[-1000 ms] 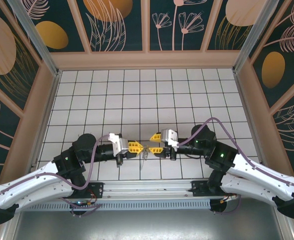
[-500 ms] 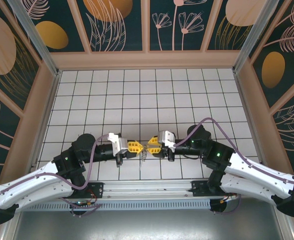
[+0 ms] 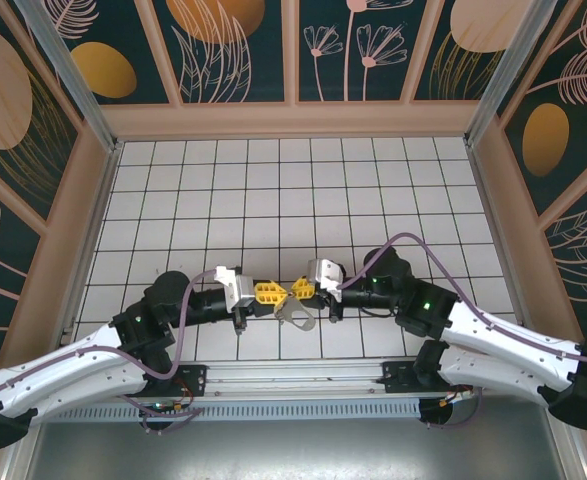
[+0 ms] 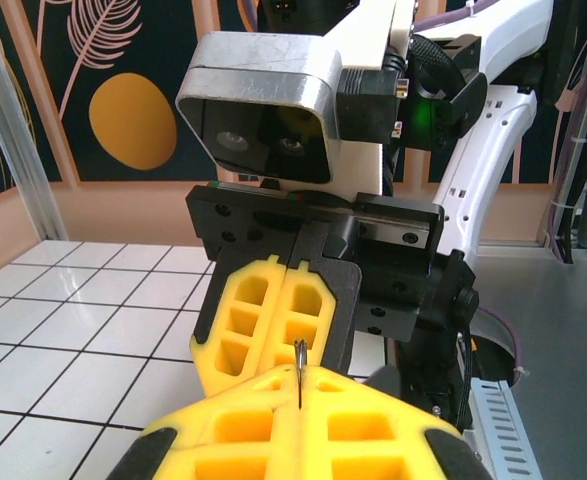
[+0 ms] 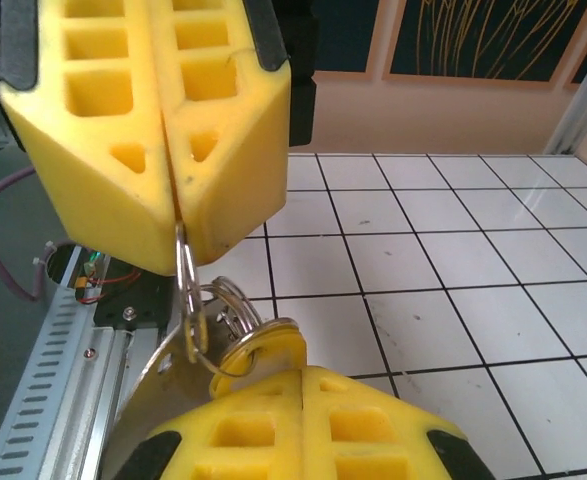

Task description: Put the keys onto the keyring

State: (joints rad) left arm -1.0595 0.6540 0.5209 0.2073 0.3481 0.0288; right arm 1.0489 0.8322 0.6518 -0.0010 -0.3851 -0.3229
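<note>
My left gripper (image 3: 273,294) and right gripper (image 3: 299,290) meet tip to tip above the near middle of the floor. The left gripper (image 4: 299,385) is shut on the thin edge of the keyring (image 4: 299,362). In the right wrist view the keyring (image 5: 184,268) hangs from the left fingers (image 5: 153,130), with smaller rings (image 5: 229,298) linked to it. The right gripper (image 5: 303,375) is shut on a flat brass-gold key (image 5: 268,350) whose head lies against the ring's coil. A flat silvery plate with a large oval hole dangles below; it hangs under the two grippers.
White tiled floor (image 3: 293,190) spreads behind and beside the grippers, walled by patterned panels (image 3: 233,50). A slotted metal rail (image 3: 293,385) runs along the near edge by the arm bases. The right arm's camera housing (image 4: 263,120) stands close before the left wrist.
The right gripper has moved left up to the left gripper and closed on the brass-gold key. The hanging plate has swung out to a flatter angle. The left gripper stayed put.
</note>
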